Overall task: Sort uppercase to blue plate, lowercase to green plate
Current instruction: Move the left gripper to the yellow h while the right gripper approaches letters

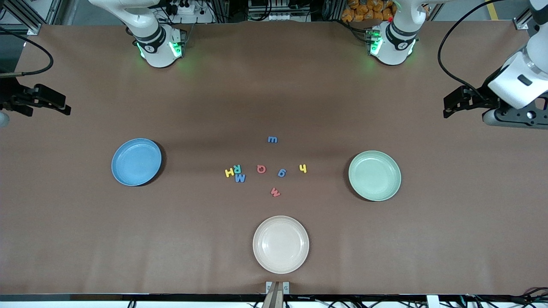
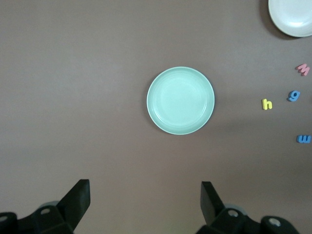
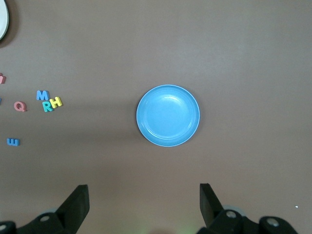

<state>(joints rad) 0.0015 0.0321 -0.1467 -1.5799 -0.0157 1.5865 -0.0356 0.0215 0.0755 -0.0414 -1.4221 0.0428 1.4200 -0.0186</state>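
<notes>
You have eight small flat foam letters loose on the brown table, between the two plates, none sorted yet. The capitals bunch toward the right arm's end: yellow H [image 1: 229, 173], teal R [image 1: 236, 168] and blue M [image 1: 240, 178] touch or nearly touch one another, and red Q [image 1: 261, 169] lies a little apart from them, toward the left arm's end. The small letters are more spread out: blue g [image 1: 281, 173] beside the Q, yellow h [image 1: 303, 168] closest to the green plate [image 1: 374, 175], red w [image 1: 275, 192] nearest the front camera, and blue m [image 1: 272, 139] farthest from it. The blue plate [image 1: 136, 161] sits toward the right arm's end, round, shallow, smooth, with a raised rim; the green plate matches it in shape at the left arm's end. Both are bare. A cream plate [image 1: 280, 244] of like form lies nearer the camera than the letters. Your left gripper [image 2: 145, 197] hangs high over the table at its own end, fingers spread wide, holding nothing; your right gripper [image 3: 144, 197] does likewise at its end.
</notes>
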